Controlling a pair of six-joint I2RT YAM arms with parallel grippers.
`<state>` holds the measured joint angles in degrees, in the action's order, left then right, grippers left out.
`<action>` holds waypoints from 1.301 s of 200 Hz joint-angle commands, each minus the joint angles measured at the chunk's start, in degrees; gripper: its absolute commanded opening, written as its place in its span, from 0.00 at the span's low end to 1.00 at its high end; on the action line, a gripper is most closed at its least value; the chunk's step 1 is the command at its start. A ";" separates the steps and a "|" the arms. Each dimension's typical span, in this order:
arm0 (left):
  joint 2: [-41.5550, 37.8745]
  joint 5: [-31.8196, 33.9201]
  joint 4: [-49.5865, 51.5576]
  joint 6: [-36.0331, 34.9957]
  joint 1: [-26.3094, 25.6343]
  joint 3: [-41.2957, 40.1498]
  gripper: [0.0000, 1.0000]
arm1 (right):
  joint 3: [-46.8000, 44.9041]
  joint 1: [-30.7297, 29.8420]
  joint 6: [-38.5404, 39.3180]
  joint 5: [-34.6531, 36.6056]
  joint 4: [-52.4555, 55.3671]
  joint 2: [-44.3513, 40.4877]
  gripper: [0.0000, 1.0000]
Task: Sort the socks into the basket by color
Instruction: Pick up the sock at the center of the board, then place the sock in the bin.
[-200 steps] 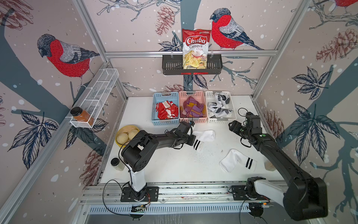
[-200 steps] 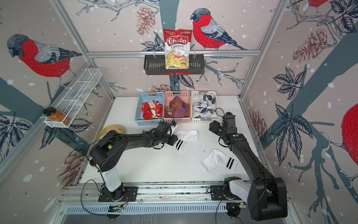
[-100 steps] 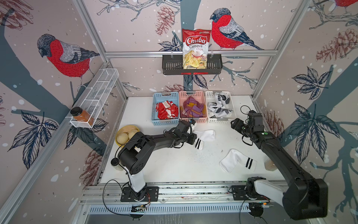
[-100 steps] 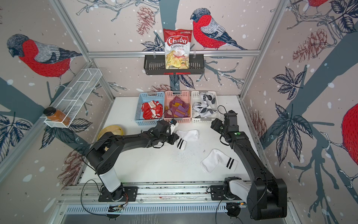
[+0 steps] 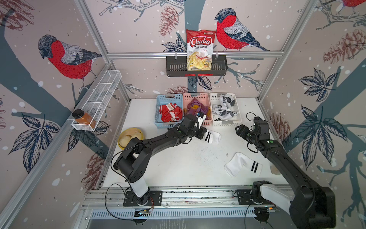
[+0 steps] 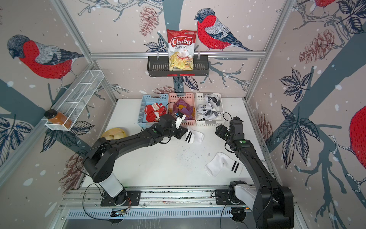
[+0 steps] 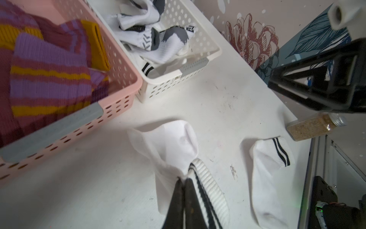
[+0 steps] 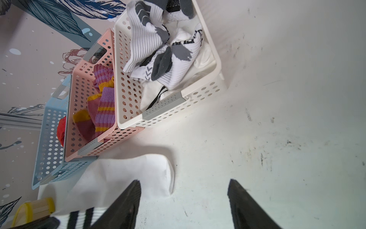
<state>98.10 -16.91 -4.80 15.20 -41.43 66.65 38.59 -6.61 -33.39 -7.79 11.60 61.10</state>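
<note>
My left gripper [image 5: 202, 132] [image 7: 183, 179] is shut on the striped cuff of a white sock [image 5: 213, 136] [image 6: 195, 136] [image 7: 172, 146] that lies on the table just in front of the pink basket [image 5: 195, 95]. A second white sock with black stripes [image 5: 242, 165] [image 7: 267, 170] lies flat near the right arm. My right gripper [image 5: 241, 130] [image 8: 183, 181] hangs open over bare table beside the held sock's toe [image 8: 126, 174]. Red socks [image 5: 170, 113] fill the blue basket [image 5: 169, 96]. Purple socks [image 5: 196, 107] are in the pink one and white socks [image 5: 223, 109] in the white basket [image 5: 225, 124].
A yellow bowl [image 5: 130, 136] sits at the table's left edge. A spice jar [image 7: 313, 128] lies at the right edge by the right arm. On the left wall, a wire shelf holds a jar [image 5: 83, 119]. The back wall rack holds a chips bag [image 5: 200, 49].
My left gripper has drawn the sock's cuff a little back and to the right, toward the baskets. The right arm has hardly moved.
</note>
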 commanded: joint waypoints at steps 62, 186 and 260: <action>12.37 -3.83 8.40 -4.72 -0.13 29.47 0.00 | -5.32 0.46 -0.56 -1.17 -4.90 -4.16 0.72; 38.36 -6.55 9.92 -5.10 1.77 60.64 0.00 | -9.63 1.59 -1.50 -1.51 -5.27 -10.38 0.73; 47.37 -9.97 4.73 -0.96 3.47 61.52 0.00 | -10.72 1.60 -2.03 -1.48 -3.62 -12.48 0.73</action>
<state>144.33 -25.12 3.97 13.37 -38.09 127.31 28.03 -4.99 -34.83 -9.23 8.01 49.15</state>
